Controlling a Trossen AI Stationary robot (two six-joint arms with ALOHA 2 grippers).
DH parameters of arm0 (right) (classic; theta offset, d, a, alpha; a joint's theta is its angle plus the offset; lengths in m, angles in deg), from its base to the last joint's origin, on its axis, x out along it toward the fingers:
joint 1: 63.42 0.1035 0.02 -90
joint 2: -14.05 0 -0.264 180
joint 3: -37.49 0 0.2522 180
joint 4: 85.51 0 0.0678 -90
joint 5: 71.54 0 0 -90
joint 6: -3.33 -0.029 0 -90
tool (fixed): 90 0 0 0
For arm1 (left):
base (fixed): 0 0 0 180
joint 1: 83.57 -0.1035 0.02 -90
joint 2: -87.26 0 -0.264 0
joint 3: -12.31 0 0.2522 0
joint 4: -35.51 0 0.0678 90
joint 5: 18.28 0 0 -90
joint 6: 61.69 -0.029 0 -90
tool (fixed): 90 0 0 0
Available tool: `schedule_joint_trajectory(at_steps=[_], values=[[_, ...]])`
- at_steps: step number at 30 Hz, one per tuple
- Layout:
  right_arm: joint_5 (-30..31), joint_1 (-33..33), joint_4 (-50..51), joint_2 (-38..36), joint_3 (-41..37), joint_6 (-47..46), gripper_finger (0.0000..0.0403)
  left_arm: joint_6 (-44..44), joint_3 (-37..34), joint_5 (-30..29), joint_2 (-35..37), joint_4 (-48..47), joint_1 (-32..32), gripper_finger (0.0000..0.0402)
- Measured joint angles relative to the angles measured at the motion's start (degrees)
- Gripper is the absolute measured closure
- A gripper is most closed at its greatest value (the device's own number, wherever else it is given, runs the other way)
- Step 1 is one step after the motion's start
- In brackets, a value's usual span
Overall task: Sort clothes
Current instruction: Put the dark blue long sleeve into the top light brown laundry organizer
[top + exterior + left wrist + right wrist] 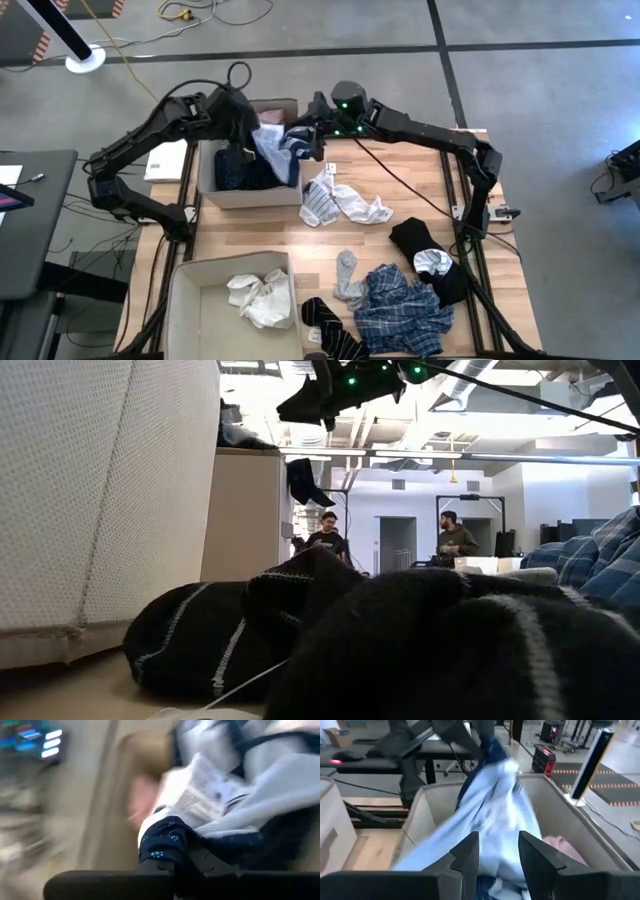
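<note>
1. A pale blue-white garment is held over the far box, close to that box's right rim. Part of it is held up, part hangs into the box.
2. The left gripper is placed above the inside of the far box. In the left wrist view, navy dotted cloth is seen bunched at its fingers, so it is judged to be closed on cloth; exactly which garment is pinched cannot be told.
3. The right gripper is positioned at the box's right rim, its fingers narrowly apart with the pale garment running between them. Whether a firm grip is kept cannot be told.
4. The garment's long axis is stretched from the left gripper down toward the right gripper, roughly diagonal across the box corner. Its free end hangs down into the box.
5. Risk: if it is released now, part of the garment may fall over the rim.
6. Risk: with both grippers close together on soft cloth, the garment may be tugged two ways, or a second piece may be lifted out of the box.
7. Other clothes are left on the surface: a striped piece, a plaid shirt, a black piece. White clothes lie in the near box.
</note>
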Motion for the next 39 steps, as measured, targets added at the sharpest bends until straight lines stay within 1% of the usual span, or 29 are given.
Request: schedule_joint_trajectory(at_steps=[3, 4, 5, 7, 10, 11, 14, 16, 19, 22, 24, 27, 31, 35, 37, 39], values=[[0.28, -0.06, 2.12, 0.0, 0.0, -0.02, 0.0251, -2.46, -0.01, -14.37, -0.02, -3.31, -0.18, 0.0401], [0.3, -0.06, 2.92, 0.0, 0.0, 0.05, 0.0251, -2.99, -0.02, -17.32, -0.02, -4.23, -0.62, 0.0401], [0.3, -0.06, 3.83, 0.0, -0.02, 0.27, 0.0251, -3.04, -0.01, -18.24, -0.02, -5.07, -1.14, 0.0401], [0.28, 0.01, 5.69, 0.0, -0.01, 0.87, 0.0251, -2.2, -0.02, -17.37, -0.02, -6.75, -2.44, 0.0401], [0.26, 0.05, 8.44, 0.0, 0.0, 1.5, 0.0251, 0.79, -0.02, -14.5, -0.48, -9.41, -5.05, 0.0401], [0.26, 0.05, 9.21, 0.0, -0.01, 1.6, 0.0251, 1.96, -0.02, -12.48, -0.93, -10.07, -5.82, 0.0401], [0.26, 0.16, 11.34, 0.0, 0.0, 1.75, 0.0251, 4.83, -0.11, -3.99, -2.57, -11.36, -8.9, 0.0401], [0.26, 0.23, 12.94, 0.01, 0.0, 1.78, 0.0251, 6.23, -0.09, -0.62, -3.93, -11.59, -10.18, 0.04], [0.24, 0.4, 16.69, 0.02, 0.0, 3.27, 0.0251, 7.55, -0.09, 1.28, -7.03, -12.29, -11.09, 0.0398], [1.07, 0.44, 23.01, 0.04, 0.02, 6.1, 0.0251, 8.41, -0.09, 2.26, -10.25, -12.29, -11.17, 0.0395], [1.41, 0.02, 27.15, 0.02, 0.02, 7.73, 0.0251, 8.57, -0.09, 2.46, -12.11, -12.3, -11.13, 0.0384], [1.62, -0.18, 30.96, -0.1, 0.02, 10.0, 0.0251, 8.57, -0.09, 2.44, -14.36, -11.39, -10.42, 0.0343], [2.64, 0.18, 32.99, -0.15, 0.02, 15.28, 0.0245, 8.59, -0.09, 2.72, -15.21, -8.33, -9.88, 0.0254], [8.2, 1.0, 31.92, -0.17, 0.02, 18.52, 0.0219, 9.03, -0.09, 2.72, -14.97, -6.08, -9.68, 0.016], [8.41, 0.97, 30.54, -0.17, 0.02, 18.57, 0.0203, 9.03, -0.09, 2.88, -14.42, -5.74, -9.6, 0.0126], [8.39, 0.97, 28.93, -0.17, 0.02, 18.59, 0.0188, 9.05, -0.09, 4.45, -13.46, -5.31, -9.57, 0.0105]])
